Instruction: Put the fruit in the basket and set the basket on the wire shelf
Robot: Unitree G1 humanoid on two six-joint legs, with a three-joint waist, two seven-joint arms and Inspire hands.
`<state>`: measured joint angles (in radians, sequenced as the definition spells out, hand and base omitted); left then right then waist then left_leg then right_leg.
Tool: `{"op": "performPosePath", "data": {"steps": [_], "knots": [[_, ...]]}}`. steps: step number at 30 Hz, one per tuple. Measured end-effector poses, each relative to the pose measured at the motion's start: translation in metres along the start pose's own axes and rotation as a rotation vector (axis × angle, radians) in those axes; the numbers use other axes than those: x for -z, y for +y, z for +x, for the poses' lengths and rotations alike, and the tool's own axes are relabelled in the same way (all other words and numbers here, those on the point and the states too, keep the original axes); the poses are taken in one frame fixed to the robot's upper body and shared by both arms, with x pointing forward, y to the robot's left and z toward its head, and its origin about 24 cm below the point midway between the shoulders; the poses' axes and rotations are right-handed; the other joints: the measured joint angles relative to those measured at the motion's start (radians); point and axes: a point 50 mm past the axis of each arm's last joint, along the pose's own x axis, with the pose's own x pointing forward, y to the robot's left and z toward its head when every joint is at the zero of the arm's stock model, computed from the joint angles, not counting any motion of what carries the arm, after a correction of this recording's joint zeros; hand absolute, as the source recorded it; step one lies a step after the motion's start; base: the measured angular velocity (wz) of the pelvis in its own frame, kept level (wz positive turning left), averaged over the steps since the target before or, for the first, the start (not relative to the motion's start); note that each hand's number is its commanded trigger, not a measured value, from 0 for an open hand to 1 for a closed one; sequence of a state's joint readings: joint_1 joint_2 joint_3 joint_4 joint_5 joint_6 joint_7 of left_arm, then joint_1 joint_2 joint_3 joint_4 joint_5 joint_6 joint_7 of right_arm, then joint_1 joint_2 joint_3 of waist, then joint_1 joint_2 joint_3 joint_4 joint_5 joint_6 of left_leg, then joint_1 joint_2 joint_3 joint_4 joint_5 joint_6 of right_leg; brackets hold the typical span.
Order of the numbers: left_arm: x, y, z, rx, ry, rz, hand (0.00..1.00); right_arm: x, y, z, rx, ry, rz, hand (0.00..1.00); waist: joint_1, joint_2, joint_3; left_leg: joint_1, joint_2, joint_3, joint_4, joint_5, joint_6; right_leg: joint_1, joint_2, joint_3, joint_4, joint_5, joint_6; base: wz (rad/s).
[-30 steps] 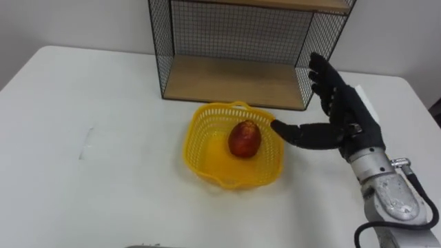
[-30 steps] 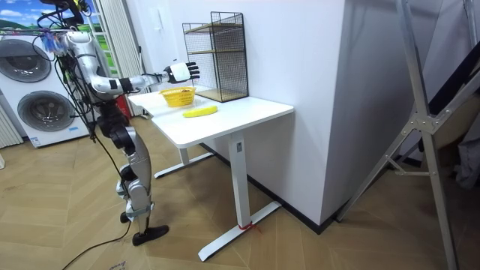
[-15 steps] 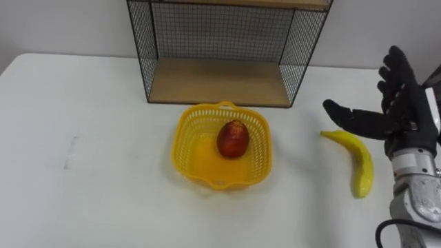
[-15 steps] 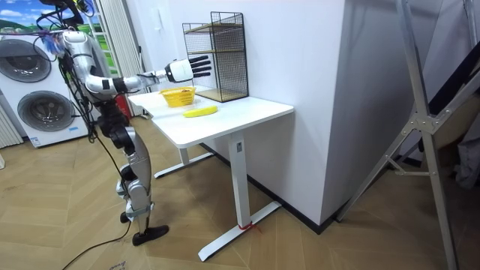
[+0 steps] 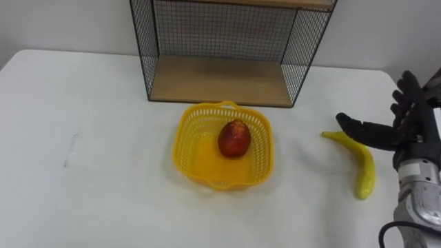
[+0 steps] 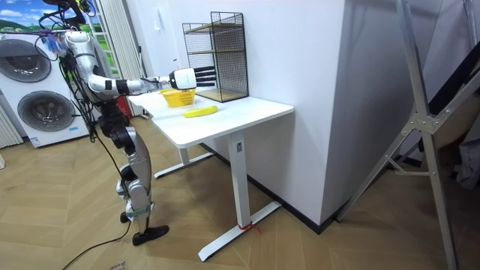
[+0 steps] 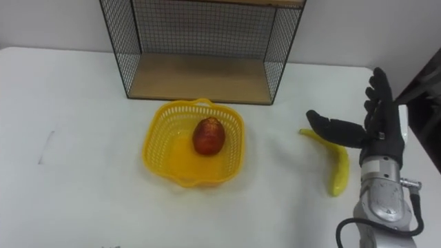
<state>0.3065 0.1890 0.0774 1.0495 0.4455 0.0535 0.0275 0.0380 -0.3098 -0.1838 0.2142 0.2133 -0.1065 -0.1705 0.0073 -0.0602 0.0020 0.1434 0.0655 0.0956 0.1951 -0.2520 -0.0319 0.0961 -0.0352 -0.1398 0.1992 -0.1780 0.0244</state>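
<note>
Right of the basket (image 5: 189,131), the banana (image 5: 362,169) lies flat on the table (image 5: 103,186). Its long axis runs far-to-near, with the far end angled toward the basket. The right hand (image 5: 406,127) is just right of that far end, fingers spread and thumb reaching left over it. Contact is unclear, probably hovering. The red fruit (image 5: 234,138) is already in the basket, in front of the wire shelf (image 5: 220,79). Versus half a second ago, the hand has moved to the right; basket and fruit are unmoved.
</note>
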Motion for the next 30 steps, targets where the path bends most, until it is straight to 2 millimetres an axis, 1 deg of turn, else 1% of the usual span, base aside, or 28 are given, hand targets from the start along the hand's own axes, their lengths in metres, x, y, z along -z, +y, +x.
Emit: {"op": "performPosePath", "data": {"steps": [5,9,11,13,15,17,18,23,26,28,30], "knots": [[0.001,0.001,-0.001,0.004,0.001,-0.002,0.00,0.007,-0.004,0.002,-0.004,0.034,-0.052,0.00,-0.001,-0.004,-0.0023,-0.008,0.000,-0.002,0.003,0.000,0.000,-0.001,0.001,-0.002,-0.013,0.000,0.000,0.00],[-0.002,0.002,-0.001,0.000,-0.012,-0.004,0.00,0.018,-0.006,0.002,-0.008,0.087,-0.093,0.00,-0.002,-0.008,-0.0038,-0.008,0.000,-0.002,0.003,0.000,0.000,-0.007,0.001,-0.001,-0.012,0.000,0.000,0.00],[-0.002,0.003,-0.001,-0.002,-0.010,-0.004,0.00,0.025,-0.007,0.001,-0.006,0.122,-0.112,0.00,0.000,-0.012,-0.0059,-0.006,0.000,-0.002,0.001,0.000,0.000,-0.004,0.001,-0.001,-0.010,0.000,0.000,0.00],[-0.001,0.003,-0.001,-0.003,-0.001,-0.003,0.00,0.033,-0.009,0.000,-0.012,0.165,-0.148,0.00,0.000,-0.018,-0.0033,0.008,0.000,-0.002,-0.003,0.000,0.000,0.006,0.001,-0.001,-0.009,0.000,0.000,0.00],[-0.001,0.003,-0.001,-0.003,-0.001,-0.002,0.00,0.040,-0.010,-0.001,-0.028,0.199,-0.160,0.00,0.001,-0.023,-0.0039,0.009,0.000,-0.002,-0.004,0.000,0.000,0.011,0.001,-0.002,-0.010,0.000,0.000,0.00],[-0.002,0.004,-0.001,-0.006,-0.007,-0.002,0.00,0.044,-0.009,0.001,-0.050,0.222,-0.184,0.00,0.002,-0.028,-0.0011,0.008,0.000,-0.002,-0.004,0.000,0.000,0.009,0.000,-0.002,-0.009,0.000,0.000,0.00],[-0.003,0.004,-0.001,-0.007,-0.009,-0.002,0.00,0.047,-0.010,0.001,-0.064,0.238,-0.205,0.00,0.002,-0.027,0.0008,0.007,0.000,-0.002,-0.004,0.000,0.000,0.009,0.000,-0.002,-0.009,0.000,0.000,0.00],[-0.001,0.004,-0.001,-0.006,0.002,-0.001,0.00,0.060,-0.013,-0.001,-0.074,0.310,-0.236,0.00,0.007,-0.028,0.0013,0.007,0.000,-0.006,-0.004,0.000,0.000,0.010,0.001,-0.003,-0.010,0.000,0.000,0.01],[0.000,0.005,-0.001,-0.009,0.009,0.000,0.00,0.069,-0.016,-0.005,-0.072,0.359,-0.261,0.00,0.019,-0.027,0.0013,0.007,-0.001,-0.012,-0.005,0.000,0.000,0.015,0.001,-0.008,-0.013,0.000,0.000,0.05],[0.002,0.006,-0.001,-0.012,0.016,0.001,0.00,0.070,-0.016,-0.005,-0.077,0.362,-0.280,0.00,0.024,-0.024,-0.0030,0.009,-0.001,-0.012,-0.004,0.000,0.000,0.017,0.001,-0.009,-0.013,0.000,0.000,0.00],[0.003,0.007,-0.002,-0.014,0.020,0.002,0.00,0.070,-0.016,-0.005,-0.083,0.361,-0.297,0.00,0.024,-0.024,-0.0043,0.010,-0.001,-0.013,-0.003,0.000,0.000,0.019,0.001,-0.009,-0.013,0.000,0.000,0.00]]}}
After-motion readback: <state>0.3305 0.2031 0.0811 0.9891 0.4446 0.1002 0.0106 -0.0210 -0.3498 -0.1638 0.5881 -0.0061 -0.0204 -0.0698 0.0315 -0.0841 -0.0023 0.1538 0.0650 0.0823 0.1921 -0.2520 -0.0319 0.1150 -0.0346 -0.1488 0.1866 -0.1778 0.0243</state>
